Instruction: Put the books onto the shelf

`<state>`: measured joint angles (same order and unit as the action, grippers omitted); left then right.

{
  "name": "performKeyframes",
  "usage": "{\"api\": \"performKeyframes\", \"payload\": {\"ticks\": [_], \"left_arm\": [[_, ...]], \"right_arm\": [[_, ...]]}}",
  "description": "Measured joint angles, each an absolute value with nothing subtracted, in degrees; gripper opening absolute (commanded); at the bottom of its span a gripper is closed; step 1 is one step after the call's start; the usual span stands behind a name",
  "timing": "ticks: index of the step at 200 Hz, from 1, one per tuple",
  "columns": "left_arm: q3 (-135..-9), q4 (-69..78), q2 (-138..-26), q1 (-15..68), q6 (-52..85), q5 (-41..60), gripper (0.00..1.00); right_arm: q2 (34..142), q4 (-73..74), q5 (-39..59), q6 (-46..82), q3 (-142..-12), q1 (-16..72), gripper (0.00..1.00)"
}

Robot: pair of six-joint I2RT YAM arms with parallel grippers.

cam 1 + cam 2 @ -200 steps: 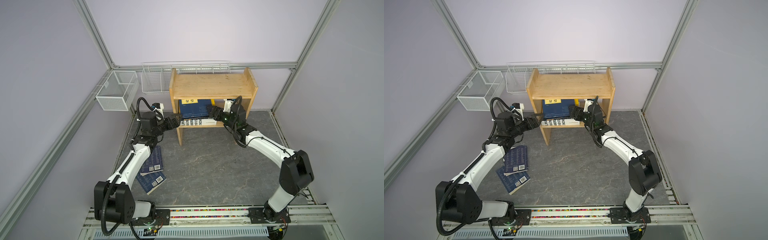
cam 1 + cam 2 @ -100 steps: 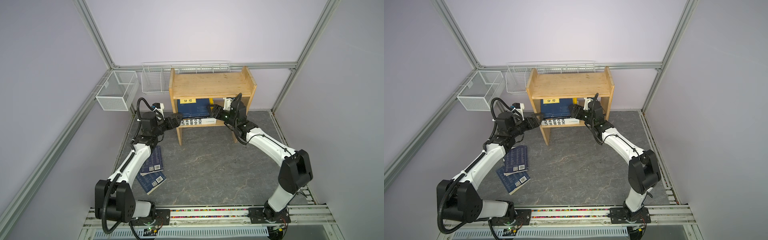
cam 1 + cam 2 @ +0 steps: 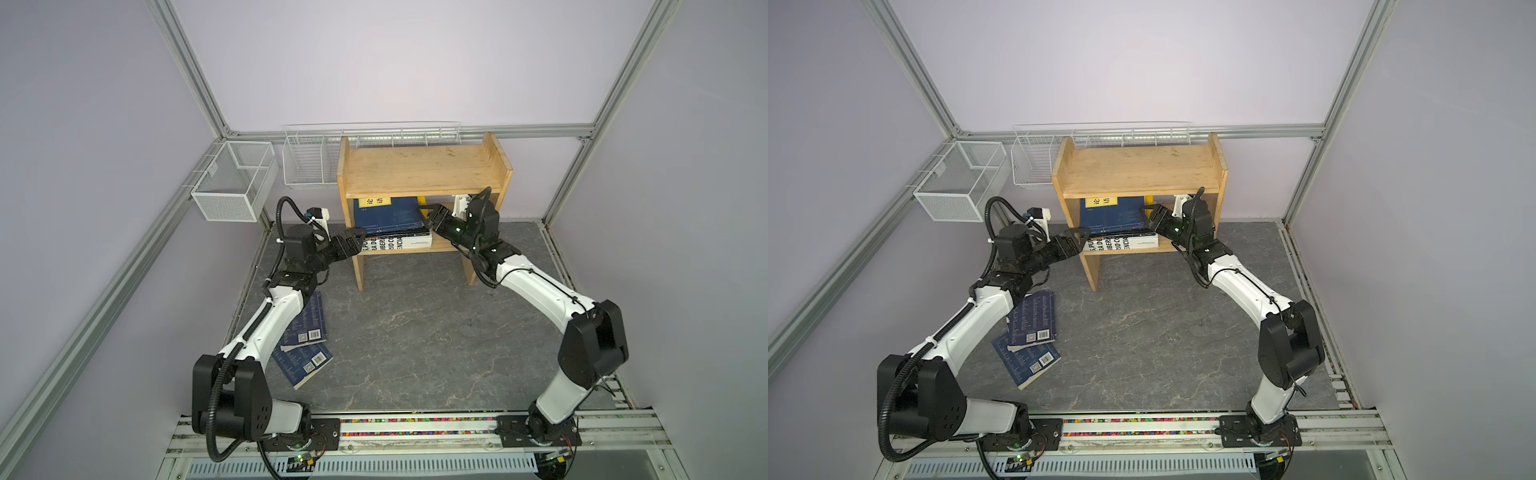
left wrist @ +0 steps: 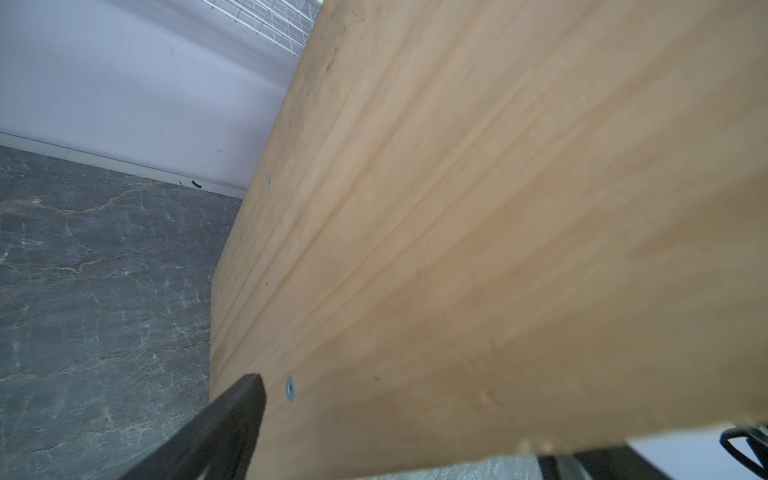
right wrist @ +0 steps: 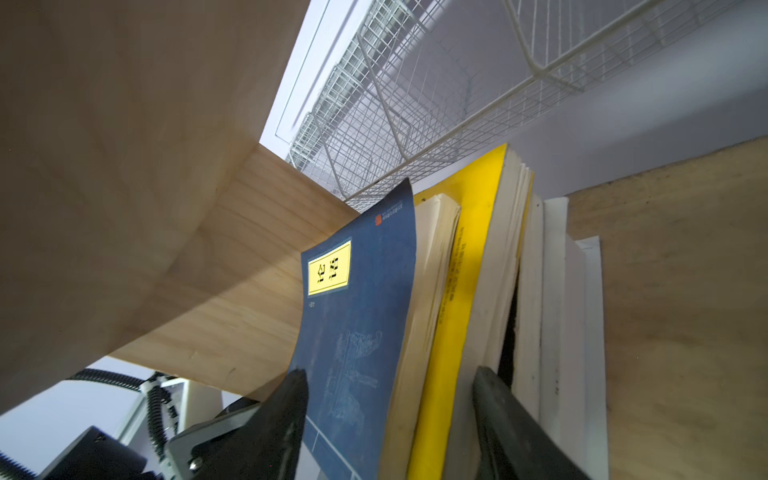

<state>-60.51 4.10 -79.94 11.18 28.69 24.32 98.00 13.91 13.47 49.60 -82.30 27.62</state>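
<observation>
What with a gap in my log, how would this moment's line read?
left hand: open at shelf | right hand: around navy book, yellow book; grip unclear | floor: two books

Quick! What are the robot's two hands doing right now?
Left hand: open, holding nothing, beside the shelf.
Right hand: around the navy book and yellow book; whether it grips, cannot tell.

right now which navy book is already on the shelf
The navy book with the yellow label, lying atop the stack on the shelf. The other two navy books lie on the floor.
</observation>
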Motion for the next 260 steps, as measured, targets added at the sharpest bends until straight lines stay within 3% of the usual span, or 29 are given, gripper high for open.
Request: {"api": "performKeyframes", "payload": {"ticks": [93,158,211,260], "left_arm": [[-60.51,6.24,-80.86,11.18,30.20,25.61,0.98],[-60.51,6.02,-80.95,11.18,30.13,25.12,0.98],[-60.51,5.61,-80.95,11.18,30.13,24.49,0.97],[-60.51,5.67,-80.95,11.18,30.15,24.27,0.97]], "right_arm": [[93.89,12.27,18.26,53.12,-79.29,27.59,0.59],[90.19,4.47,13.58,45.23,-77.34,29.10,0.72],[90.04,2.24,11.38,41.47,-77.56,29.34,0.63],[92.49,-0.01,10.68,43.35,-81.23,29.34,0.79]]}}
